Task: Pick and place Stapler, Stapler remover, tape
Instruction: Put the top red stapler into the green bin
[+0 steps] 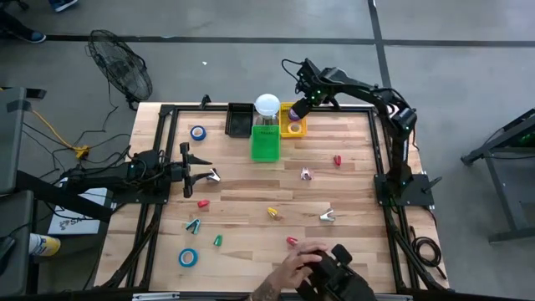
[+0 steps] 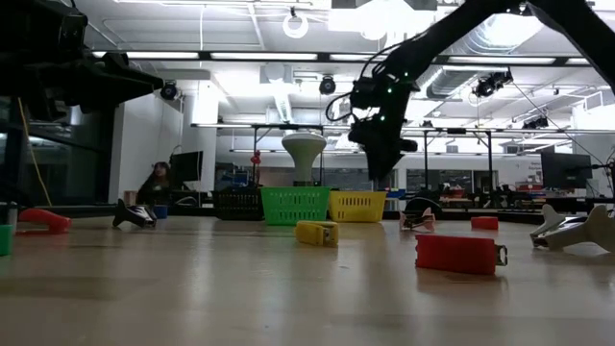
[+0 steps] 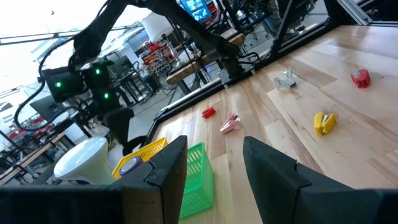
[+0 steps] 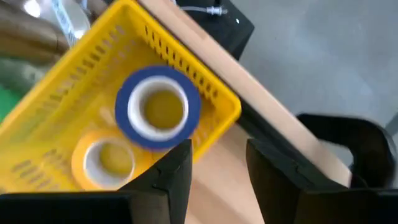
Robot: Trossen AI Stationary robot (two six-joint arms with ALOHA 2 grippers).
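Blue tape [image 4: 158, 109] is seen dropping into the yellow basket [image 4: 214, 99] beside a yellow roll [image 4: 102, 155], so the right gripper [image 4: 217, 165], parted and empty above it, should be lifted straight clear.

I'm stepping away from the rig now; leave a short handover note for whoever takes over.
Right gripper: open, empty, above the yellow plastic basket at the table's far edge.
Left gripper: open, empty, waiting at the table's left.
Done: blue tape ring and yellow tape ring lie in the yellow basket.
Left: two blue tape rings on the wood, plus small coloured pieces such as the yellow one.
A person's hand is at the near edge.
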